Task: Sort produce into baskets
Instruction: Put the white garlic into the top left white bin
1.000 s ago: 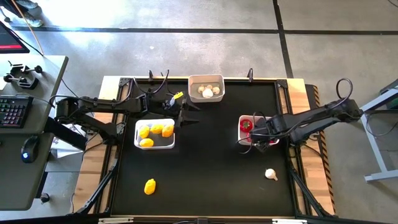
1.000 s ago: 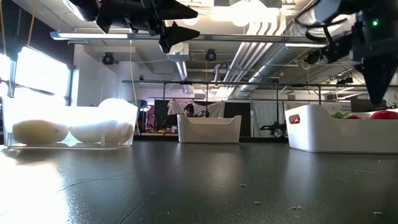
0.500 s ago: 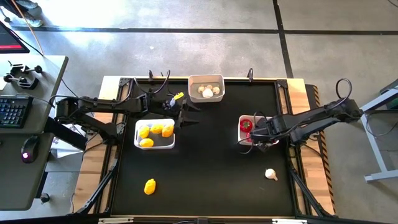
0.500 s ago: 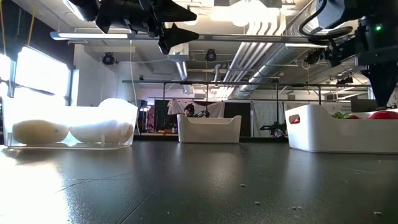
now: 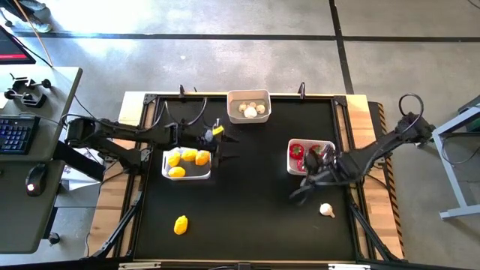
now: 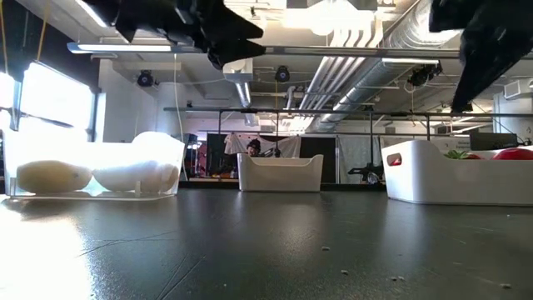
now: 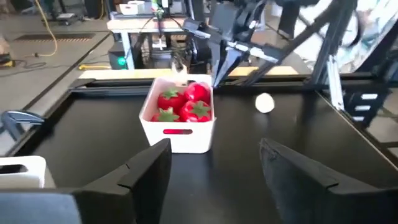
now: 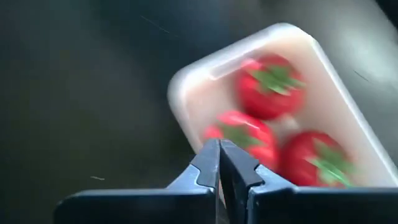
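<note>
We see a matte black table point(image 5: 247, 202), its surface faintly scuffed in the low view, carrying three white smooth plastic baskets with rounded corners. The basket of lemons point(image 5: 187, 161) sits on the left side and holds four glossy yellow lemon shapes; the basket of tomatoes point(image 5: 309, 154) sits on the right side with four red round tomatoes topped in green; the basket of garlic point(image 5: 248, 106) stands at the far edge with pale bulbs inside.

The left gripper point(image 5: 226, 147) hangs just beside the lemon basket's right edge, and its wrist view shows its two dark fingers point(image 7: 149, 171) spread wide with nothing between them. The right gripper point(image 5: 302, 191) hovers over bare table just in front of the tomato basket; its wrist view shows its fingers point(image 8: 208, 165) pressed together, gripping nothing.

Two pieces lie loose on the table: a lemon point(image 5: 181, 224) near the front left, and a lumpy white garlic bulb point(image 5: 326, 210) near the front right, close to the right gripper. The left wrist view shows that bulb beside the tomato basket; the low view does not show it.
</note>
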Controlling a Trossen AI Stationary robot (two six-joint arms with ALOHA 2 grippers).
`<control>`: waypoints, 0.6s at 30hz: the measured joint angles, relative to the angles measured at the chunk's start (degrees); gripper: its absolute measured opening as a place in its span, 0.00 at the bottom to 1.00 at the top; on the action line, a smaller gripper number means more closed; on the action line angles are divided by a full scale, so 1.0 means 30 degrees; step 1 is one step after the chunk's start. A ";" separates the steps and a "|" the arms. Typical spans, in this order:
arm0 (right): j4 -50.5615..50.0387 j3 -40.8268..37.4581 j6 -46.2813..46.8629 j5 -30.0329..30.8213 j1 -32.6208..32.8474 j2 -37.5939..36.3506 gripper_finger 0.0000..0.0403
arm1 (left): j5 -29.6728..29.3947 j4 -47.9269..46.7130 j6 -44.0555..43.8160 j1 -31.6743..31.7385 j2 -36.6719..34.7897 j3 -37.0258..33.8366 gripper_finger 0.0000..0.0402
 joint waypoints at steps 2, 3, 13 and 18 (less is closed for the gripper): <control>0.1619 -0.0288 0.0039 0.0660 0.1339 0.0007 0.00 | -0.0168 0.0822 0.0018 -0.0568 0.0007 -0.0671 0.54; 0.2330 -0.0363 0.0139 0.0962 0.1982 0.0007 0.00 | -0.0165 0.1382 -0.0092 -0.0831 0.0007 -0.1012 0.52; 0.3245 -0.0380 0.5683 0.1027 0.7776 0.0007 0.00 | -0.0019 0.5228 -0.2651 -0.2738 0.0007 -0.4014 0.33; 0.2595 -0.0387 0.8410 -0.1899 0.9128 0.0474 0.00 | 0.0006 0.5274 -0.2801 -0.3712 0.0007 -0.4384 0.27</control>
